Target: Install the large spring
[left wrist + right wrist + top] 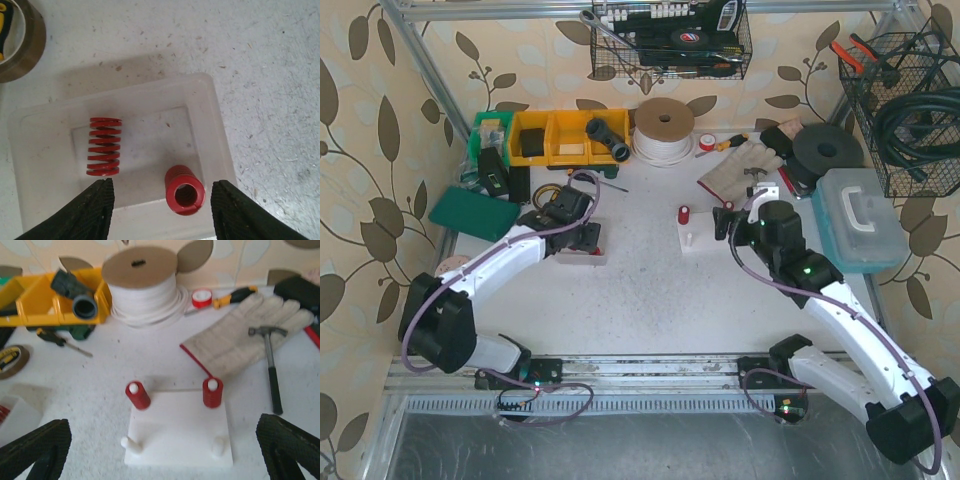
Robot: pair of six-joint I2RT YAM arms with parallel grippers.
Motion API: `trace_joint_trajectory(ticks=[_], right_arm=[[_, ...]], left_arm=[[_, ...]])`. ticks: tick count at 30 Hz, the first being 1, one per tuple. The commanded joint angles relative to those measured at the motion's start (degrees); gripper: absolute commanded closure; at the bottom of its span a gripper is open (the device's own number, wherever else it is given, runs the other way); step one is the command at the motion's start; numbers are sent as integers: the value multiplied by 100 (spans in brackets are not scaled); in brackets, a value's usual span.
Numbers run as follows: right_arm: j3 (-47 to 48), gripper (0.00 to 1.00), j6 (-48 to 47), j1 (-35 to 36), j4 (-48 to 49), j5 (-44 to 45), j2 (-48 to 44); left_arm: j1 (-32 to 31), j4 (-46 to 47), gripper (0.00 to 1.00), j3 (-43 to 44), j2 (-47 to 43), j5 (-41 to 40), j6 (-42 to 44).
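A clear plastic tray [205, 107] holds two red springs: one lies on its side [104, 146], the other [185, 190] points end-on at the camera. My left gripper [161, 210] is open and hovers over the tray, with the end-on spring between its fingers [90, 212]. In the top view the left gripper [584, 238] is over the tray [582, 257]. A white peg plate [177, 432] has red springs on its two far pegs [137, 395] [212, 392]; the two near pegs [129, 444] are bare. My right gripper [162, 455] is wide open and empty, just short of the plate [692, 242].
A tape roll [20, 45] lies by the tray. A spool of white cord [663, 130], yellow bins [555, 135], a glove [245, 335], a hammer [271, 365] and a screwdriver stand behind the plate. A teal case [860, 220] sits at the right.
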Motion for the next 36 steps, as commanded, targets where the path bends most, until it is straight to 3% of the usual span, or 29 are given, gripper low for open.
trace_joint_trajectory(ticks=[1, 12, 36], right_arm=[[-294, 0, 156, 26, -76, -190, -86], [-357, 2, 107, 31, 32, -580, -63], [-370, 3, 98, 26, 25, -518, -73]], left_arm=[[4, -1000, 44, 679, 241, 372, -146], [11, -1675, 55, 1368, 963, 690, -260], [15, -2226, 49, 1823, 2142, 714, -11]])
